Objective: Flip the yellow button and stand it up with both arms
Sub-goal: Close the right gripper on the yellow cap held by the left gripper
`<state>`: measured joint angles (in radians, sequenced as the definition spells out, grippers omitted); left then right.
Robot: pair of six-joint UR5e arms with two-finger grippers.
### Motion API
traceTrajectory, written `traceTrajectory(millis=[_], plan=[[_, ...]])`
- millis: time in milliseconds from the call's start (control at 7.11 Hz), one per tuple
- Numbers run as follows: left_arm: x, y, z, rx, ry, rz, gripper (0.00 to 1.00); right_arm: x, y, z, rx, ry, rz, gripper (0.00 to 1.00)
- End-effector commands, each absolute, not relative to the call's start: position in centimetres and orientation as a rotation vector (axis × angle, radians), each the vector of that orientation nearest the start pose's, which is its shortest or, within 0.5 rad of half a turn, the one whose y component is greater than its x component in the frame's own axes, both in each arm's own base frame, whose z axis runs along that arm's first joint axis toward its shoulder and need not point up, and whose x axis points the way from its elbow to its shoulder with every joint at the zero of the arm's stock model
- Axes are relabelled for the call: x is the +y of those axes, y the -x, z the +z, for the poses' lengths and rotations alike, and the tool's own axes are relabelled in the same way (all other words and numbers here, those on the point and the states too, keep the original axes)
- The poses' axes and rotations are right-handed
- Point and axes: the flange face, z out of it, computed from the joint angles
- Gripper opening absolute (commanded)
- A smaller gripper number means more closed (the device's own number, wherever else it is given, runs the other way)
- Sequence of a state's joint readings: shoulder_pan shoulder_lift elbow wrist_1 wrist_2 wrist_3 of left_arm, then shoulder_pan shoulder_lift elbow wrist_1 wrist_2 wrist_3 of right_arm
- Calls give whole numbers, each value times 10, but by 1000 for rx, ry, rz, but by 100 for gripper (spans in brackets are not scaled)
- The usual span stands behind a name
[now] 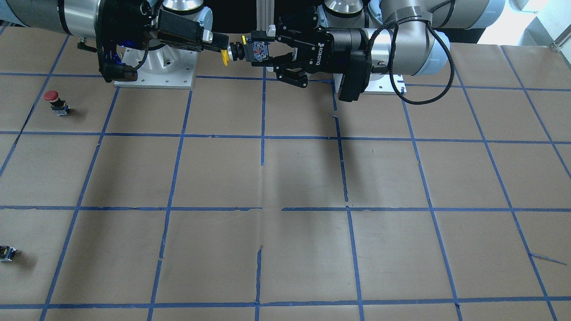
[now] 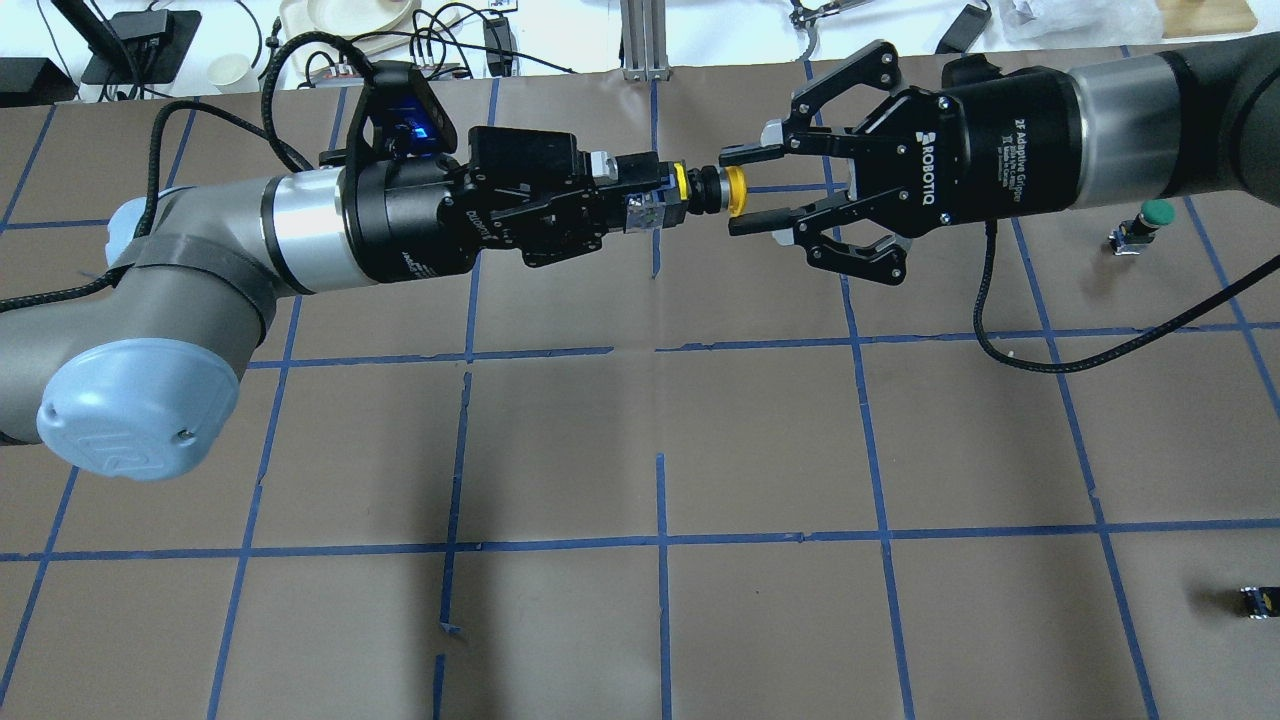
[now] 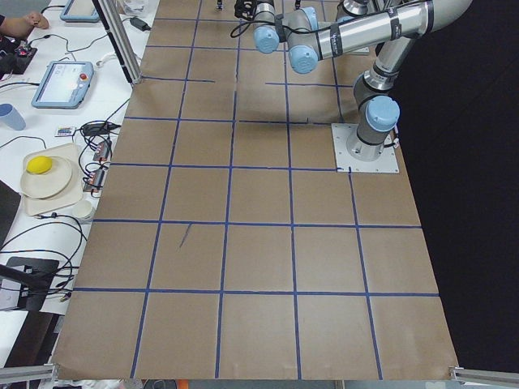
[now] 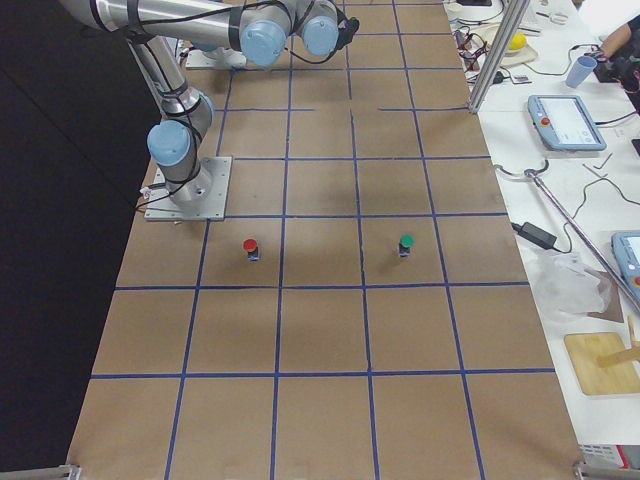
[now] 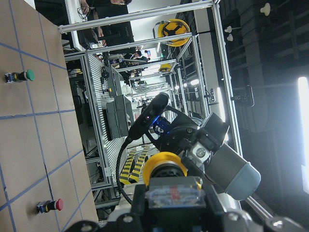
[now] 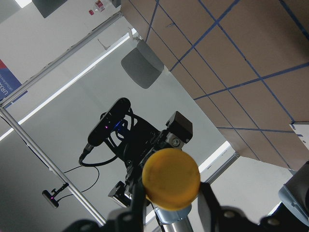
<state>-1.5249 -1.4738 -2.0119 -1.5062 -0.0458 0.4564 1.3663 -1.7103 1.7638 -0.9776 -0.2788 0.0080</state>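
Aloft over table [image 2: 760, 430]: yellow button [image 2: 698, 190] in left gripper [image 2: 648, 197] (right gripper [image 2: 745, 190] closed on its cap).

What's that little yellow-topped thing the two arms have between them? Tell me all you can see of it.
The yellow button is a small switch: a round yellow mushroom cap, a black neck, and a black and silver block body. It is held in the air, lying sideways. The left hand grips the block, and the cap is gripped by the right hand.

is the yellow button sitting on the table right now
No, both grippers hold the yellow button in mid-air above the table.
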Motion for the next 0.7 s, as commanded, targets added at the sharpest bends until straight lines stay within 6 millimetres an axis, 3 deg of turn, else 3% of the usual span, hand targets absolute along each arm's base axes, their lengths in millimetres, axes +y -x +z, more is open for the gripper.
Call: traceTrajectory(millis=[0,281,422,563], plan=[[-435,213,431,-1528,93,189,100,-434,-142,483,1721,-628,459,33],[-434,213,435,-1529,98,193,100,-436,-137,483,1724,-634,451,33],[-434,212,439,-1537,77,172,100,-441,-126,487,1775,-626,418,33],[-434,212,445,-1545,79,167,100,-444,-99,499,1857,-643,377,33]])
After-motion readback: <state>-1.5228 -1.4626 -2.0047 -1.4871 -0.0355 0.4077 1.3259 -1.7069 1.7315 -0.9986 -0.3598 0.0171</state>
